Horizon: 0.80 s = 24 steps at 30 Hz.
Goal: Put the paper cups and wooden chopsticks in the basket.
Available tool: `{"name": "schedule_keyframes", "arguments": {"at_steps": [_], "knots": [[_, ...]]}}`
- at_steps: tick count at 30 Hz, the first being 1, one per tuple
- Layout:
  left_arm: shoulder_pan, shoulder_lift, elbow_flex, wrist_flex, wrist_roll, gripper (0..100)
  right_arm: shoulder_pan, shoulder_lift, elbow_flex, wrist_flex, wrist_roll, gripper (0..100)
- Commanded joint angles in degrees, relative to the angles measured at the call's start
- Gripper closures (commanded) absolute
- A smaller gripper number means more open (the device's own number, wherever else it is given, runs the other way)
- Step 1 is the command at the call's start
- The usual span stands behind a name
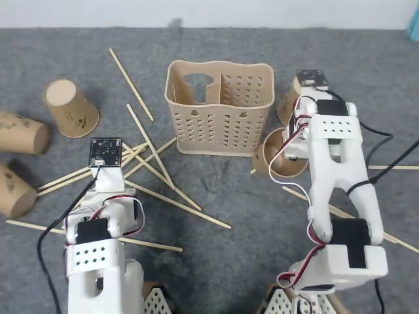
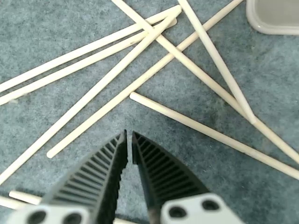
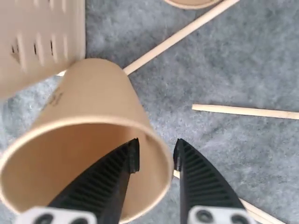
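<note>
The beige slotted basket [image 1: 219,104] stands at the table's centre back. Just right of it a paper cup [image 1: 291,169] stands upright beside the basket. My right gripper [image 3: 156,151] is open with one finger inside that cup [image 3: 98,102] and one outside, astride its rim. Several wooden chopsticks [image 1: 150,147] lie crossed left of the basket. My left gripper [image 2: 129,136] hovers shut and empty just above them, its tips near the end of one chopstick [image 2: 205,130]. A basket corner [image 2: 275,18] shows beyond.
Three more paper cups lie at the left: one [image 1: 72,108] upside down, two [image 1: 19,131] [image 1: 10,190] on their sides at the edge. Another cup [image 1: 287,104] sits behind the right arm. More chopsticks [image 3: 243,111] lie right of the basket on grey carpet.
</note>
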Motion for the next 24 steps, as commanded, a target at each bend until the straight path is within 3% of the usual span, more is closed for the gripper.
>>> {"name": "schedule_keyframes", "arguments": {"at_steps": [1, 10, 13, 19, 24], "knots": [[-0.1, -1.1, -0.1, -1.6, -0.4, 99, -0.2, -3.0, -0.4, -1.3, -3.8, 86.6], [-0.1, -1.1, -0.1, -1.6, -0.4, 99, -0.4, -3.1, 5.5, -10.2, -8.1, 87.4], [-0.1, -1.1, -0.1, -1.6, -0.4, 99, 0.0, -3.6, 6.2, -11.5, -7.7, 98.3], [-0.1, -1.1, -0.1, -1.6, -0.4, 99, 0.1, -5.9, 4.7, -7.8, -7.6, 99.1], [-0.1, -1.1, -0.1, -1.6, -0.4, 99, 0.1, -10.9, -2.1, 2.7, -7.6, 99.1]]}}
